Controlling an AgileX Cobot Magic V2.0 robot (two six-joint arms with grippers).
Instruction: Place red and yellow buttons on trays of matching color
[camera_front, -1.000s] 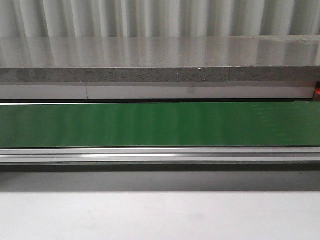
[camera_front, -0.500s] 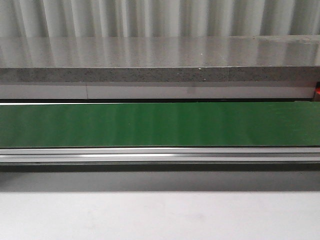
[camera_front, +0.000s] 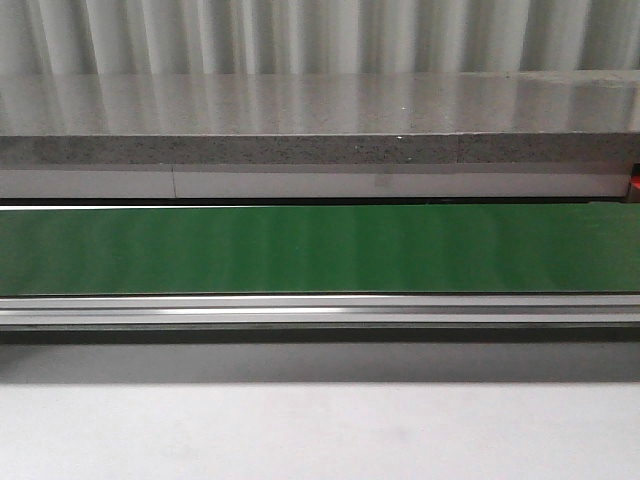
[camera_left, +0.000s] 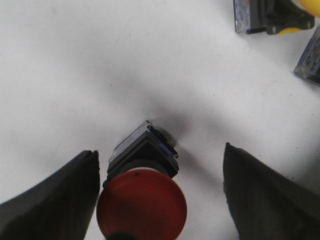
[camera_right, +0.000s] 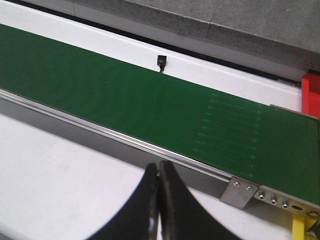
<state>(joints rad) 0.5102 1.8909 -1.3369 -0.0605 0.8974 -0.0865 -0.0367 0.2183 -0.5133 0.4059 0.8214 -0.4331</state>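
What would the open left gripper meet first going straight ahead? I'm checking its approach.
Probably the red mushroom-head button on its black block, lying between the open fingers of the left gripper; depth is unclear.

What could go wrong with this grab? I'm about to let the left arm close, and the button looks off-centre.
The red button sits close to one finger of the open left gripper, far from the other, so closing may shove or tip it on the white table. A yellow button lies nearby and a sliding button might knock it.
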